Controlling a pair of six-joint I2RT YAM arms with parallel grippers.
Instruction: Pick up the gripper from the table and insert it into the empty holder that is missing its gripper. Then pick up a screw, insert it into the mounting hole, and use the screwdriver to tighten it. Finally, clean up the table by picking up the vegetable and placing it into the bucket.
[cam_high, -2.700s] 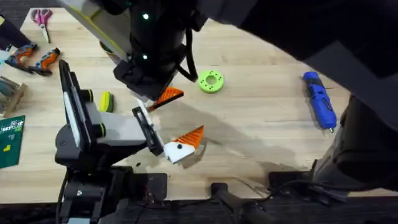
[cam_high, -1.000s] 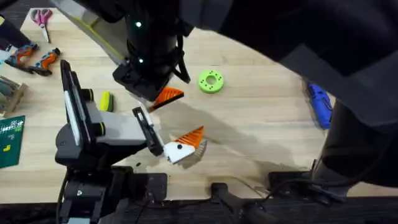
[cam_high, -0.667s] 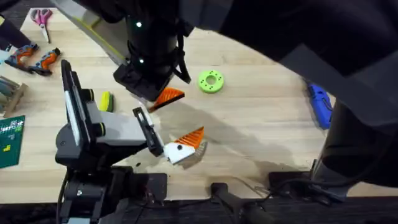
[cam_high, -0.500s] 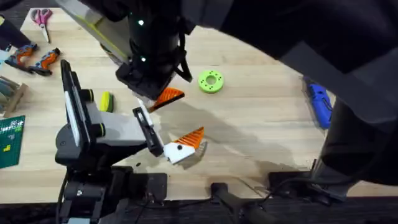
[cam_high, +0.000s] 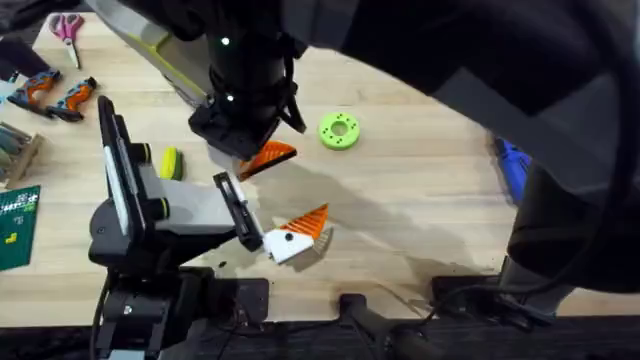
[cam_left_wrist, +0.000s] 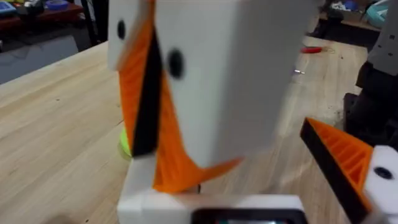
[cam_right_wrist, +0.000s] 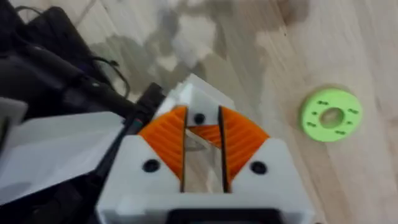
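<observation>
Your right gripper (cam_right_wrist: 202, 146) stays clamped on the orange tip (cam_high: 270, 156), barely shifted, seated in the left gripper's holder (cam_high: 226, 187). Insertion is done. Left gripper (cam_high: 262, 215) stands open

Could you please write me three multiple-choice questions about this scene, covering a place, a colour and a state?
1. Where is the ring?
A. On the table, beside the held fingertip
B. Around the screwdriver
C. On the scissors

2. What colour is the screwdriver?
A. Pink
B. Blue
C. Orange

3. What state is the fingertip near the ring in?
A. Lying loose on the table
B. Dropped inside the ring
C. Clamped in the right gripper

Answers:
1 A: the ring lies flat on the table, a little way from the fingertip.
2 B: the screwdriver is bright blue.
3 C: the right gripper has its orange pads closed on it.
</observation>
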